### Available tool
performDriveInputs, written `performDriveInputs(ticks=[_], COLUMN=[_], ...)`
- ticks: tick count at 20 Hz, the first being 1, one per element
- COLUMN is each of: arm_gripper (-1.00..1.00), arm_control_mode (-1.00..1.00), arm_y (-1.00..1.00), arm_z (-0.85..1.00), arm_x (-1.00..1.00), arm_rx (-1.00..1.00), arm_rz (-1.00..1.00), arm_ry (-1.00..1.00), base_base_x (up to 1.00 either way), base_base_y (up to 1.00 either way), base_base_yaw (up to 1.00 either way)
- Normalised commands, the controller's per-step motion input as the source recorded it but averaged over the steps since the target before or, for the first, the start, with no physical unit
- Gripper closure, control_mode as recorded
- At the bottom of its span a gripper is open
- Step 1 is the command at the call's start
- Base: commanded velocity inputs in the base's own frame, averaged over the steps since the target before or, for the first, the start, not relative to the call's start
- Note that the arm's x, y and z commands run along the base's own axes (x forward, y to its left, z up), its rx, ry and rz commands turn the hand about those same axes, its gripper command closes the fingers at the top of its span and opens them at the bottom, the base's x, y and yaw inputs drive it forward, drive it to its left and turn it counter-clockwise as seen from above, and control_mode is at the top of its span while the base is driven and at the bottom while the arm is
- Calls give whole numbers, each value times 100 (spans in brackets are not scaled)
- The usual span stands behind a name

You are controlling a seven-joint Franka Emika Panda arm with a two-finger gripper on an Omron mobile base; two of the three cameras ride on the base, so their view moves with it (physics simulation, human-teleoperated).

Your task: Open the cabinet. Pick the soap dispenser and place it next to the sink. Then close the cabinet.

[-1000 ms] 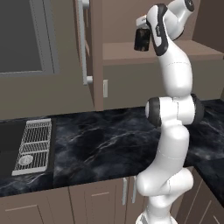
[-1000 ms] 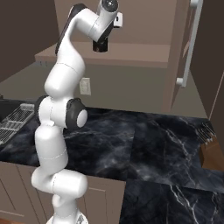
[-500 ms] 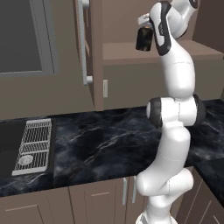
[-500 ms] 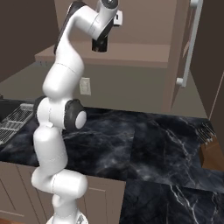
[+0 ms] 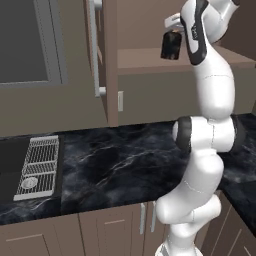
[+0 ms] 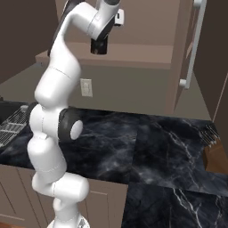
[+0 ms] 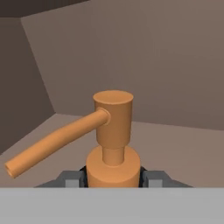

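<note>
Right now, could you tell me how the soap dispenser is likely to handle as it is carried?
The soap dispenser looks stiff. The gripper is shut on its round collar, so it might twist or slip. Its long spout juts sideways and could catch the cabinet.

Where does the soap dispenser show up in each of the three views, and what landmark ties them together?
Left base view: soap dispenser at upper right, a dark bottle above the cabinet shelf.
Right base view: upper left of centre, under the hand, above the same shelf.
Hand view: bottom centre, orange pump top with its spout pointing left.
Shared landmark: the brown cabinet shelf.
</note>
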Motion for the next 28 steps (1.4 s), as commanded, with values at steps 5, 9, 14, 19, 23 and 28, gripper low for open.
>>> performDriveInputs(ticks=[5,9,14,19,23,28], arm_gripper=[100,100,100,100,100,100], arm_control_mode=[-100,-100,-100,-100,-100,-100], arm_y=[0,0,0,1,10,25], arm_z=[0,-2,-26,-23,-45,-53], arm_x=[-82,-96,-100,-100,-100,-99], arm_rx=[0,0,0,0,0,0], arm_rz=[0,0,0,0,0,1], arm_ry=[-10,-8,-8,-8,-3,0], base_base_x=[0,0,0,0,0,0], base_base_y=[0,0,0,0,0,0], base_base_yaw=[0,0,0,0,0,0])
